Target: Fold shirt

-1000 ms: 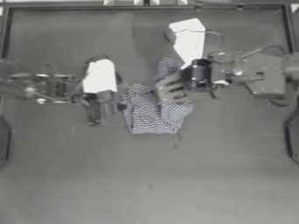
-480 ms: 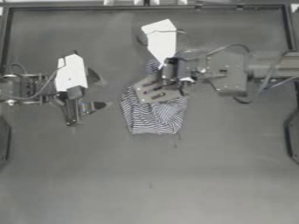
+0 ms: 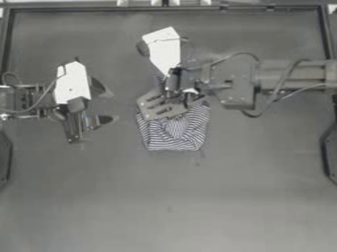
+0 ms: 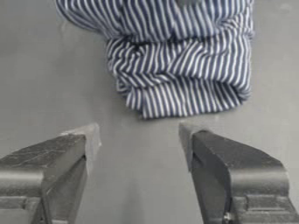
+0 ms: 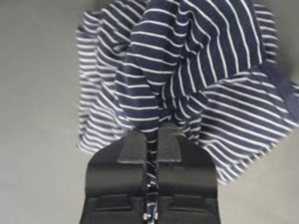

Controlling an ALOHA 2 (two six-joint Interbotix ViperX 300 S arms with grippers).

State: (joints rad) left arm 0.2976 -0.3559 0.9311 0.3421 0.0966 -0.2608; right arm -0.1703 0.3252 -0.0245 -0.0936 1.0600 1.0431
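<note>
Looking straight down, the shirt (image 3: 174,129) lies bunched into a compact, crumpled heap near the middle of the dark table (image 3: 197,206), its fine stripes running in several directions across the folds. The right arm reaches in from the right side and across the middle, and the right claw (image 3: 160,106) sits over the heap's upper left part, touching the fabric. The left arm lies along the left side, with the left claw (image 3: 78,129) well apart from the shirt, over bare table.

From the left wrist, the left claw (image 4: 139,146) stands spread wide, its two dark jaws apart with only grey table (image 4: 46,78) between them and nothing held. The shirt (image 4: 181,65) shows farther off beyond the jaw tips as a rumpled striped bundle, not touching the claw.

From the right wrist, the right claw (image 5: 152,140) is pressed together on a thin fold of the shirt (image 5: 192,70), with striped cloth visible in the narrow slit between the jaws. From that pinch the fabric spreads outward in loose ridges, a darker navy band running up the middle and paler striped layers to either side, resting on the table (image 5: 35,175).
</note>
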